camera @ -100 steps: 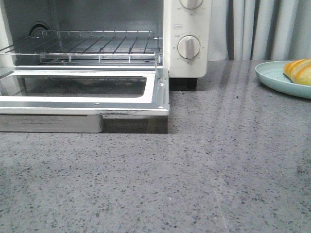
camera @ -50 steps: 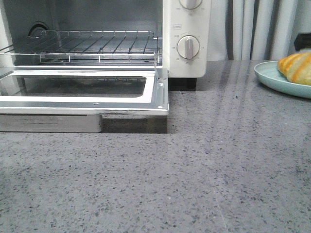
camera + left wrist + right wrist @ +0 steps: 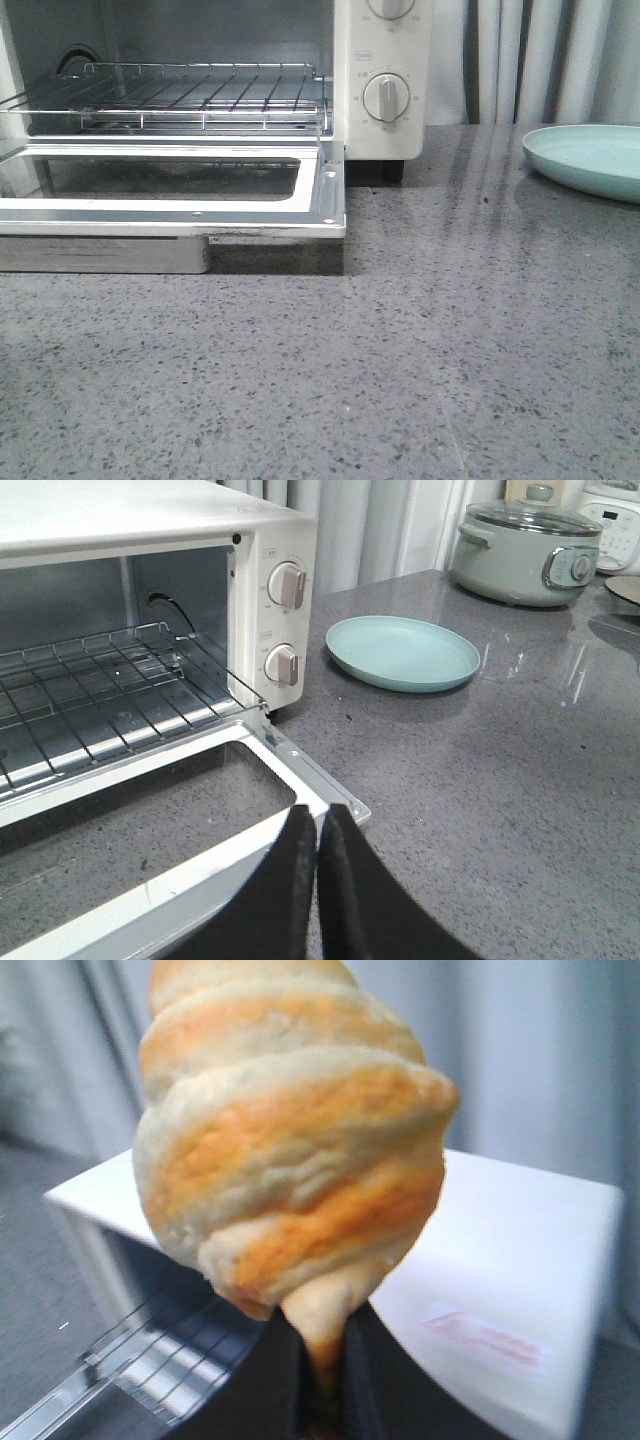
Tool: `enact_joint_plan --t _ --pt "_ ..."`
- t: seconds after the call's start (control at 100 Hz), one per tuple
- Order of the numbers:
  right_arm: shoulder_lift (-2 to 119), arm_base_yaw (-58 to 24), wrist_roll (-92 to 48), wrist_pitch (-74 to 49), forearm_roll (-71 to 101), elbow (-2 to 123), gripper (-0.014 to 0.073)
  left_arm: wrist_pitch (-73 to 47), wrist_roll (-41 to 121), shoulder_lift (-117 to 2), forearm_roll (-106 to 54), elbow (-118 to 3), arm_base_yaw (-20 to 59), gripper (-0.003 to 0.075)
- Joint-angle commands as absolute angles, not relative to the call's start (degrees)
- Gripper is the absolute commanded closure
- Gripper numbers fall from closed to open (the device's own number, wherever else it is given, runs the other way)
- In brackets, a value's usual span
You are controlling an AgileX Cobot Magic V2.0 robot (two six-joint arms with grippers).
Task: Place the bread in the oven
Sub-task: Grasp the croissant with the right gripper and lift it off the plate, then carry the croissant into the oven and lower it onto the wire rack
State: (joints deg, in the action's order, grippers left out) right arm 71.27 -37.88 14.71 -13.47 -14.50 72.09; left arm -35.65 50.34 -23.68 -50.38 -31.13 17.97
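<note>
The bread (image 3: 290,1150), a golden-orange roll with cream stripes, fills the right wrist view. My right gripper (image 3: 322,1360) is shut on its narrow end and holds it up in the air, with the oven (image 3: 500,1290) behind and below it. The cream-white oven (image 3: 385,90) stands at the left in the front view with its glass door (image 3: 180,190) folded down flat and its wire rack (image 3: 190,95) bare. My left gripper (image 3: 317,825) is shut and empty, over the outer corner of the open door (image 3: 300,780). Neither gripper nor the bread shows in the front view.
A pale green plate (image 3: 585,158) with nothing on it sits at the right on the grey speckled counter (image 3: 400,360); it also shows in the left wrist view (image 3: 402,652). A green lidded cooker (image 3: 520,550) stands further back. Curtains hang behind.
The bread was lying on the green plate a second ago, then rose at the right edge, and has now left the front view. The plate is bare.
</note>
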Motion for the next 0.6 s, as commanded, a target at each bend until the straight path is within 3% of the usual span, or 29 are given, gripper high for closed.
enact_joint_plan --t 0.0,0.12,0.59 --pt "72.66 -44.01 14.49 -11.8 -18.58 74.38 0.0661 -32.44 49.81 -24.02 -53.07 -32.95 18.44 0.0742" --pt "77.86 -48.5 14.49 -13.29 -21.56 74.91 0.0661 -32.44 49.81 -24.02 -53.51 -32.95 18.44 0.0742" --pt "95.84 -45.88 14.49 -20.72 -21.56 86.27 0.0662 -33.13 49.81 -23.87 -56.51 -32.95 18.44 0.0742"
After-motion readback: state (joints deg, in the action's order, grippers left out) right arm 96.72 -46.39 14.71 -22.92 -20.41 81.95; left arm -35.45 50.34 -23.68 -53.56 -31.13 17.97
